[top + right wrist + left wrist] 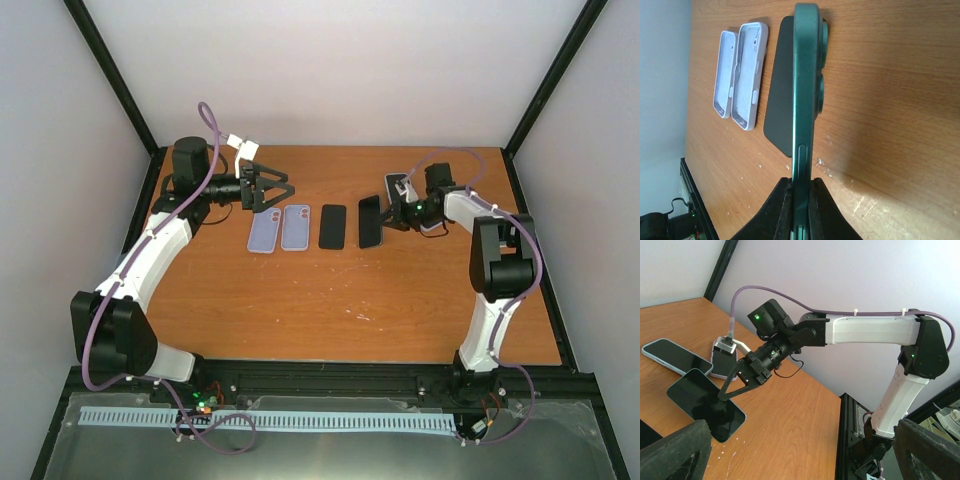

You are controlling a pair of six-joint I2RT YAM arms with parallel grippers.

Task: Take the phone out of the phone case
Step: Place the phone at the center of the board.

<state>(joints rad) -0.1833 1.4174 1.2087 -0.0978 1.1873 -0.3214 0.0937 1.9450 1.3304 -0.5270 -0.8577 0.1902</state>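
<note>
My right gripper (802,192) is shut on the middle of a long side of a dark green phone (806,85), held on its edge just above the table, camera bumps facing right. In the top view this phone (371,220) is at mid table with the right gripper (392,213) beside it. The left wrist view shows its dark screen (705,405), tilted. Two empty lavender cases (262,232) (295,227) lie side by side, with a black phone (332,226) to their right. My left gripper (275,190) hangs open and empty above the lavender cases.
Another phone (400,186) lies behind the right gripper, and one more (436,226) lies under the right forearm. The lavender cases (724,82) (750,75) and the black phone (780,85) lie left of the held phone. Black frame rails edge the table.
</note>
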